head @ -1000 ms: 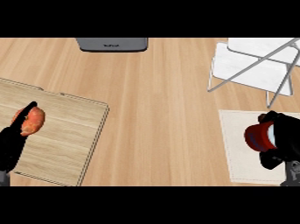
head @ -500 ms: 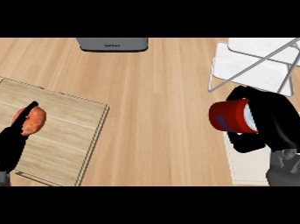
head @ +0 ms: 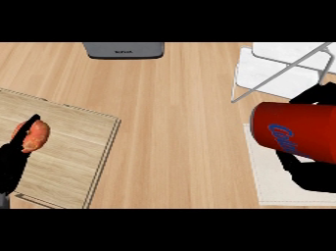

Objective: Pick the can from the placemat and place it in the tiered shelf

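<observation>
While the right hand [head: 321, 177] grips the tilted can [head: 306, 131], best level it before easing it onto the far-right shelf [head: 263, 73]; the left hand [head: 4, 166] rests shut on the fruit.

The wooden counter [head: 178, 122] carried a cutting board [head: 62, 157] at left, a pale placemat [head: 272, 188] at right, a white tiered shelf [head: 286, 73] beyond it, and a grey appliance [head: 123, 49] at the far edge.

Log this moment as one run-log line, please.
phase: carry | right hand: shut on can, over placemat | left hand: shut on fruit, lower left | tiered shelf: no can yet
</observation>
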You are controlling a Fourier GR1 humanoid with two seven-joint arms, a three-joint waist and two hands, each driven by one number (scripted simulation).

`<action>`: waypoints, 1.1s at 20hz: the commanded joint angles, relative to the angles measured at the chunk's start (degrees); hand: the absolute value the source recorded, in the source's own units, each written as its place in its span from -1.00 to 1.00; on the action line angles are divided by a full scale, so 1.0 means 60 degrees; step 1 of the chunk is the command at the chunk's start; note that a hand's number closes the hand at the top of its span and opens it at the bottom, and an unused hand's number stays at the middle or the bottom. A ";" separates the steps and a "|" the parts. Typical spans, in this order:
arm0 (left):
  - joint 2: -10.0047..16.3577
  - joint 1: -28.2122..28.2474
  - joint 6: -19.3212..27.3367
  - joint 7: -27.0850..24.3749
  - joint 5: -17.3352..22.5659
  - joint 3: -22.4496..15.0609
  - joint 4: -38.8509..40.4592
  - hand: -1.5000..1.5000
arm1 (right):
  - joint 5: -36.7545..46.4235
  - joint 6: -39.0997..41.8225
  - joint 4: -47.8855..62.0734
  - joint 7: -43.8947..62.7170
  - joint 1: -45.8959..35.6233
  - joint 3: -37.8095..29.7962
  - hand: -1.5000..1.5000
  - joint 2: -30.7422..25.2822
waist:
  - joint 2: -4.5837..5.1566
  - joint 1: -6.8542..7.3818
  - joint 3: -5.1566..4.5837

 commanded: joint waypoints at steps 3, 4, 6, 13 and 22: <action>0.0342 -0.0192 -0.0527 -0.0027 0.0233 0.0449 0.0149 0.00 | -0.1767 0.1055 -0.1180 0.1900 -0.1473 -0.1433 1.00 -0.0396 | 0.0013 0.0030 0.0002; -0.0076 -0.0344 -0.0036 0.0135 -0.0233 0.0035 0.0273 0.00 | -0.2471 0.1142 -0.0644 0.1798 -0.2072 -0.2092 1.00 -0.0712 | 0.0018 0.0019 0.0002; -0.0174 -0.0035 0.0096 -0.0023 -0.0314 0.0015 -0.0235 0.00 | -0.3054 0.1210 -0.1352 0.2445 -0.2193 -0.2534 1.00 -0.0923 | -0.0020 -0.0019 0.0002; -0.0307 0.0061 0.0111 -0.0221 -0.0481 0.0015 0.0064 0.00 | -0.1617 0.1159 0.0286 0.2196 -0.3585 -0.2365 1.00 -0.2900 | 0.0006 0.0008 -0.0007; -0.0414 -0.0039 -0.0116 -0.0446 -0.0535 0.0069 0.0256 0.00 | -0.1560 0.1152 0.3058 0.1962 -0.5688 -0.2135 1.00 -0.3845 | 0.0029 0.0111 -0.0005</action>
